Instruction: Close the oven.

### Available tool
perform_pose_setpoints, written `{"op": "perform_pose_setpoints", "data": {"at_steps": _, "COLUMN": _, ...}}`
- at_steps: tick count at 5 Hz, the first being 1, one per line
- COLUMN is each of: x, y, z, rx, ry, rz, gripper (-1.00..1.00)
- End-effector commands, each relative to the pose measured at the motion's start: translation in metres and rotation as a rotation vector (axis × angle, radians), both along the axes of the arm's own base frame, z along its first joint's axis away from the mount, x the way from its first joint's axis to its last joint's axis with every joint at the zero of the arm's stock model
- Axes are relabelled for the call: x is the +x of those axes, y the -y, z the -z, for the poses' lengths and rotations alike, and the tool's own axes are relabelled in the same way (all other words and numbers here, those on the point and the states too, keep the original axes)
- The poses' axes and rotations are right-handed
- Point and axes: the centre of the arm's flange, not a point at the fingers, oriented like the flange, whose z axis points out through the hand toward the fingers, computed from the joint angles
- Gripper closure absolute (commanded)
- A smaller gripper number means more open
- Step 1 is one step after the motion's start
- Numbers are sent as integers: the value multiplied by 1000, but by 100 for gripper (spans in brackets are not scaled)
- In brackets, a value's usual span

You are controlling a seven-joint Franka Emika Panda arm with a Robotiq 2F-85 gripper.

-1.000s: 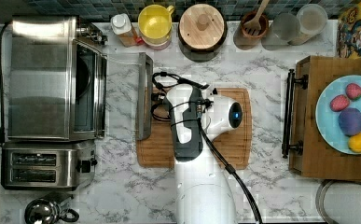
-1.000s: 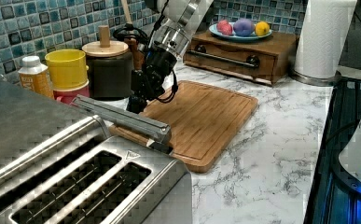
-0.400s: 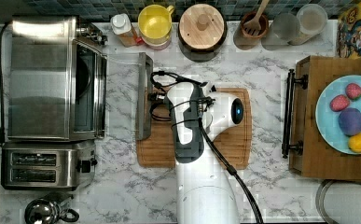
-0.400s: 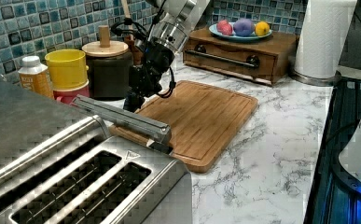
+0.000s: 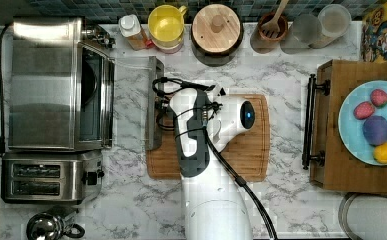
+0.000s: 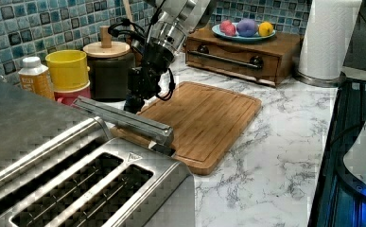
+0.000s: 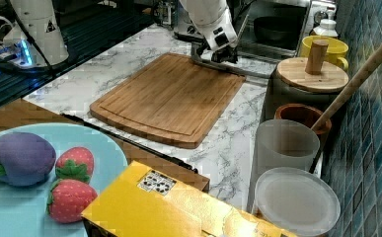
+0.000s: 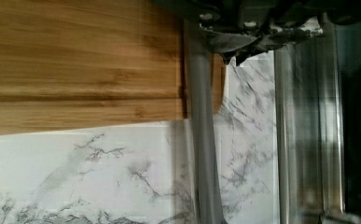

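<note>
The oven stands at the top view's left with its glass door swung down flat over the marble counter. The door's long metal bar handle lies along the edge of the wooden cutting board. My gripper is down at that handle, near its middle. In the left view the gripper sits just behind the handle bar. The right view shows the gripper low in front of the open oven. In the wrist view the handle runs straight out from under the gripper.
A two-slot toaster and a kettle sit beside the oven. A bottle, a yellow cup and a wood-lidded jar line the tiled wall. A wooden box carries a plate of fruit at the top view's right.
My gripper has moved only slightly toward the top view's left, and was already at the door handle. The door looks unmoved.
</note>
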Motion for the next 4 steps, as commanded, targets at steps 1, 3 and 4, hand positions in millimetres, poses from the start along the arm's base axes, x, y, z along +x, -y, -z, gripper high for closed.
{"op": "perform_pose_setpoints", "data": {"at_steps": 1, "x": 42, "y": -58, "z": -85, "rx": 128, "ry": 123, "rz": -16, "gripper": 100}}
{"op": "perform_pose_setpoints", "data": {"at_steps": 3, "x": 37, "y": -91, "z": -126, "rx": 203, "ry": 169, "rz": -84, "gripper": 100}}
{"op": "perform_pose_setpoints", "data": {"at_steps": 4, "x": 34, "y": -125, "z": -153, "rx": 212, "ry": 192, "rz": -164, "gripper": 100}}
